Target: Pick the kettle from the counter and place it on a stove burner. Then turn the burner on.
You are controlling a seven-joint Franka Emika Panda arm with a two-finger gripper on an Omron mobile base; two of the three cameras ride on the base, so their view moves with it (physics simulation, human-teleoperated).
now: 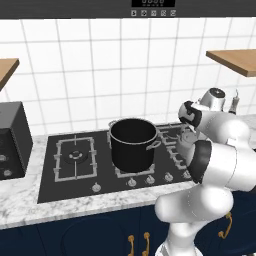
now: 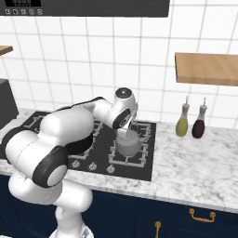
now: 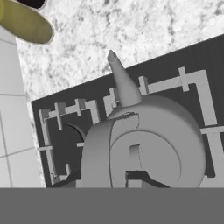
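The kettle (image 2: 127, 143), resting directly beneath the open gripper (image 2: 128, 132) on a stove (image 2: 144, 168) burner, is judged light, rigid and slippery, best taken by its handle.

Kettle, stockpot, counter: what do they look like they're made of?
Kettle: matte silvery-grey, probably brushed metal; even grey shading, no sharp reflections.
Stockpot: black, likely coated or enamelled metal; faint sheen on the wall, thin side handles.
Counter: white-grey marbled pattern, looks like polished stone; could be laminate, the render leaves it open.
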